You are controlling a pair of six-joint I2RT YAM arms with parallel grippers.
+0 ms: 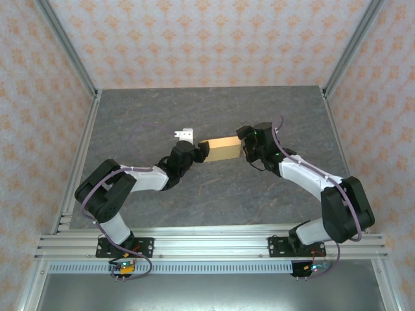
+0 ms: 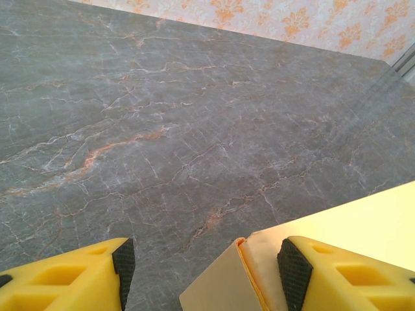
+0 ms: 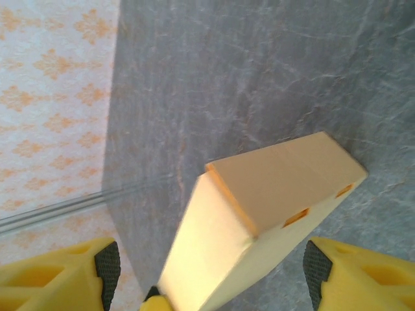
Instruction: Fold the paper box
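Because both tools have their jaws apart, nothing pinches the paper box [image 3: 259, 194] right now. At the right gripper [image 3: 213, 269], the end of the box lies just beyond the two black pads [image 3: 107, 265]. The pads are wide apart, so this tool is open and holds nothing. At the left gripper [image 2: 207, 265], a corner of the box pokes in between the fingers. One pad [image 2: 295, 269] rests against the box edge and the other is apart from it, so this tool is open too.

The box looks nearly done. It has a box shape, with a lid on top and two little slots in its side. One lid edge seems a bit raised just ahead of the right tool. To do this step well, one tool should likely hold the box in place while the other pushes the lid flat. A slow push is best, so the thin card does not bend or slide away.

Past the fingers lies the grey table [image 2: 162, 129], where the box seems to rest. Each tool faces the other across the box, so they could bump. Farther off stands the flowered wall [image 3: 45, 97].
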